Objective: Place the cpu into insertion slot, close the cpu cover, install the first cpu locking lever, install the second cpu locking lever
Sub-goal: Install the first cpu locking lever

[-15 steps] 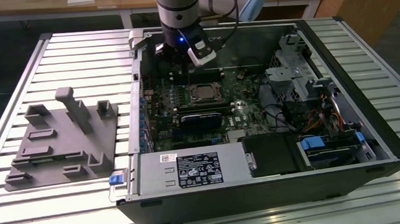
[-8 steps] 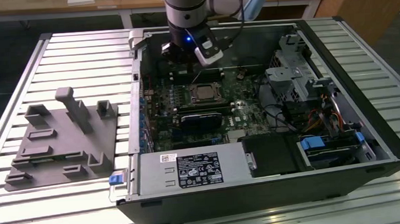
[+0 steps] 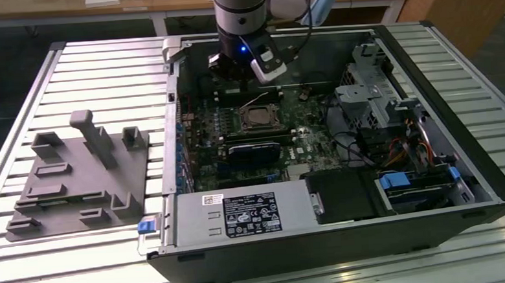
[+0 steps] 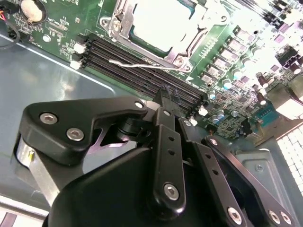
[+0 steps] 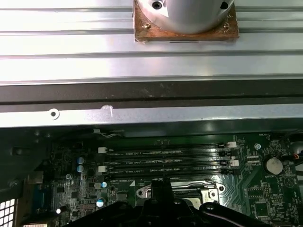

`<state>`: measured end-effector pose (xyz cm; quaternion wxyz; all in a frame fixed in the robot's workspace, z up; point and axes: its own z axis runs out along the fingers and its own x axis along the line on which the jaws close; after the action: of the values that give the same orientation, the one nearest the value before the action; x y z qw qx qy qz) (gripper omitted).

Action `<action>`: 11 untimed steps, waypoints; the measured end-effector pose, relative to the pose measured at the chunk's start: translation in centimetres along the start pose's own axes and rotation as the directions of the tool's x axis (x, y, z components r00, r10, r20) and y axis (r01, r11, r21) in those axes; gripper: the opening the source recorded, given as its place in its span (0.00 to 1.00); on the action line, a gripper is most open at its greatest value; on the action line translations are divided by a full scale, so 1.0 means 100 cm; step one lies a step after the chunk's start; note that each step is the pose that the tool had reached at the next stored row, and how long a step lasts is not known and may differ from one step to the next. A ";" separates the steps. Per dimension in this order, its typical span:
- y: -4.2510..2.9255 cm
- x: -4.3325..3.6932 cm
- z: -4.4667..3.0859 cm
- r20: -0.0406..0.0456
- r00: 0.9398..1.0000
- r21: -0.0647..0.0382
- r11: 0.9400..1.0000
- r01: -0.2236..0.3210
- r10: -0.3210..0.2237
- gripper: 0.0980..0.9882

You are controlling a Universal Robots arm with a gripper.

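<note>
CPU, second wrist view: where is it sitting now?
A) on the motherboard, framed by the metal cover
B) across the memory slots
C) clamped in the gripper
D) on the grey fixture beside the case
A: the cpu shows its pale top on the motherboard with the cpu cover around its edges; the gripper is apart from it, near the memory slots.

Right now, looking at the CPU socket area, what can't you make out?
- cpu: second wrist view, top washed out by glare, cut off by the frame edge.
- insertion slot: exterior view, too small to tell whether it is locked.
- cpu cover: first wrist view, mostly behind the gripper.
</note>
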<state>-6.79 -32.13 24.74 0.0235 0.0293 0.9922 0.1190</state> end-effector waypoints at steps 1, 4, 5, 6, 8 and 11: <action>0.0000 0.0000 0.0000 0.000 1.000 0.000 1.000 0.000 0.000 0.01; 0.0001 -0.0002 0.0001 0.001 1.000 0.001 1.000 0.000 0.000 0.01; 0.0000 -0.0002 0.0000 0.001 1.000 0.002 1.000 0.001 -0.001 0.01; 0.0000 -0.0001 0.0001 0.002 1.000 0.003 1.000 0.001 -0.001 0.01; -0.0002 0.0001 0.0007 0.014 1.000 0.002 1.000 0.004 -0.004 0.01; -0.0005 0.0008 0.0017 0.045 0.999 0.000 1.000 0.011 -0.011 0.01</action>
<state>-6.86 -32.13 24.57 0.0466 0.0265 0.9916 0.1181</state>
